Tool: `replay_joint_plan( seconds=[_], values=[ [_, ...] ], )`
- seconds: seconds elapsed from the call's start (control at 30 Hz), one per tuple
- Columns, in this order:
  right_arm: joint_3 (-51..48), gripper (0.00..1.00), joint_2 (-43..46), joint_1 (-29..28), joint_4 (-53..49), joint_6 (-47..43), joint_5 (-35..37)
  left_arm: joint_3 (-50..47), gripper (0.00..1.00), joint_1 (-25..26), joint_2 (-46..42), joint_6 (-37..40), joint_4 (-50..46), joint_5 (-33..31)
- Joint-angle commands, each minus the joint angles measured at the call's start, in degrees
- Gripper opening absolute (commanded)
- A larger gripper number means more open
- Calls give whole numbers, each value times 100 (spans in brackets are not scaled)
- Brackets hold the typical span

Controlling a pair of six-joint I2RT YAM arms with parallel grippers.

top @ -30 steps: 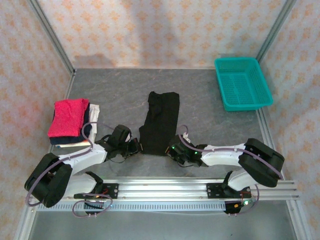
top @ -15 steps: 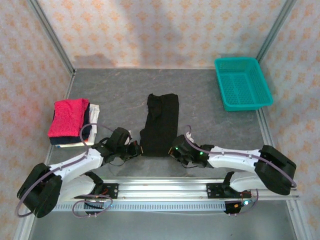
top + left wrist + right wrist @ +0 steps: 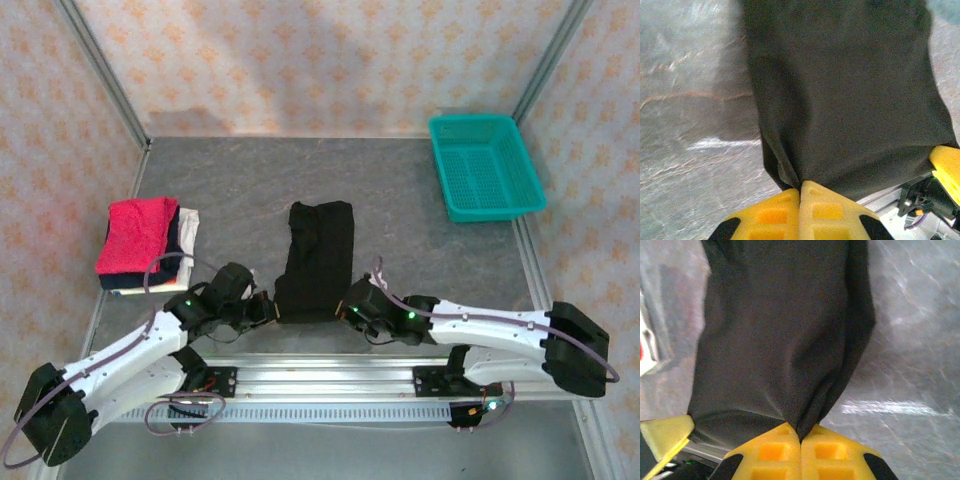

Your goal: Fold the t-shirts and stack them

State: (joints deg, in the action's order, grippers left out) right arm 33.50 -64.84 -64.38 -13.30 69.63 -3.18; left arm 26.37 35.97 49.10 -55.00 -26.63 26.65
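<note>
Fold step in progress. L gripper + R gripper are each clamping a near corner of black t-shirt; cloth is lying just ahead of fingers. Next, prob. carrying hem fwd; both need to be moving evenly. Pink t-shirt is sitting on pile, well left of L gripper.

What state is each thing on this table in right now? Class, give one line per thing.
Black cloth t-shirt: folded into a long strip, near corners pinched.
Crimson-pink cloth t-shirt: folded, topping the pile of folded clothes.
Teal plastic mesh basket: upright, empty.
Left tool: shut on the black shirt's near left corner.
Right tool: shut on its near right corner.
</note>
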Motion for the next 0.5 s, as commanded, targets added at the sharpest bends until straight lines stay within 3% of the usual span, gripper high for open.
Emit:
replay_joint_plan(
  seconds=[0.0,0.23,0.47],
  values=[
    [370,0,153,256,-400,-465,415,587,0,-96,343,233,-306,-328],
    [1076,0,110,1209,-730,-1429,100,1855,0,-568,1498,665,-32,-278],
    [1845,0,-509,2158,-730,-2402,-581,2962,0,-1079,2592,1246,5,-345]
  ],
)
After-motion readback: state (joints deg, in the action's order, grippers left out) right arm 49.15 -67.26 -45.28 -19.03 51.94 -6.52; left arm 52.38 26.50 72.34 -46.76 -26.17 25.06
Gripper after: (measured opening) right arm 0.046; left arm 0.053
